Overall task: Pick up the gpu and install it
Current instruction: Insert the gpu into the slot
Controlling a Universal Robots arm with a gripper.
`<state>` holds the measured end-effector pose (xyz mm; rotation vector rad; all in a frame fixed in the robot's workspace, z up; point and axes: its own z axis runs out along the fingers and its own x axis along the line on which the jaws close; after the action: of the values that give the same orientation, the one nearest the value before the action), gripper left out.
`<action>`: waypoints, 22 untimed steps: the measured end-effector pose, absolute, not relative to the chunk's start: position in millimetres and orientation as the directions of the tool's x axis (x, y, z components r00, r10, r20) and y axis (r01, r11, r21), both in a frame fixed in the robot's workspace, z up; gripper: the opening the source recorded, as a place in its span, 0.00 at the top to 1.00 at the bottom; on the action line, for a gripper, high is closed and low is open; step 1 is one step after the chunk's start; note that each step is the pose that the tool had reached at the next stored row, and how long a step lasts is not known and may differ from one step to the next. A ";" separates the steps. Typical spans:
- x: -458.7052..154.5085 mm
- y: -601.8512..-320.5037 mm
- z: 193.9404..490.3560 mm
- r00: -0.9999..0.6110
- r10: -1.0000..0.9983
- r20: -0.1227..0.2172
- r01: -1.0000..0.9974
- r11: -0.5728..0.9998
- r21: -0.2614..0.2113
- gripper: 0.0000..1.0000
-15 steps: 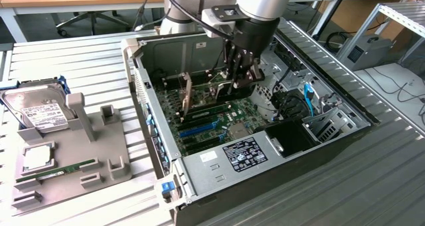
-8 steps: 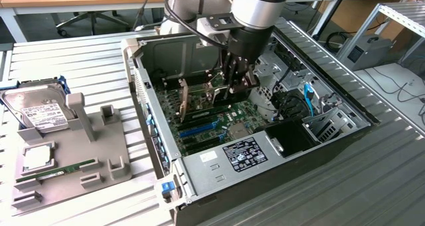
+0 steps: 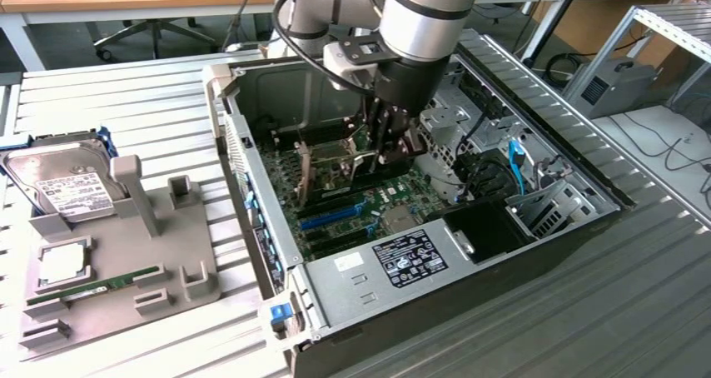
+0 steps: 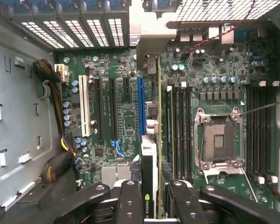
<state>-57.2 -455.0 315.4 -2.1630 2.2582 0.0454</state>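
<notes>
Gpu (image 4: 149,163) gripped edge-down by downward-pointing claw (image 4: 154,198) over motherboard (image 4: 126,121).

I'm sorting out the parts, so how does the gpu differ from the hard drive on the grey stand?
The gpu is gripped between the fingers, on edge inside the computer case; the hard drive rests free on the grey stand outside it. The gpu is a thin green and black card; the hard drive is a silver block with a white label. Both are computer parts.
</notes>
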 end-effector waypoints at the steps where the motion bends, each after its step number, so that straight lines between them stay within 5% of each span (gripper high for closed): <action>1: -57.8 -455.0 313.8 -0.042 -0.999 -0.030 -0.999 0.042 0.011 0.73; 22: -70.6 -455.4 290.6 -0.028 -0.999 -0.030 -1.000 0.028 0.011 0.73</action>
<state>-70.6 -455.4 290.6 -2.1803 2.2418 0.0457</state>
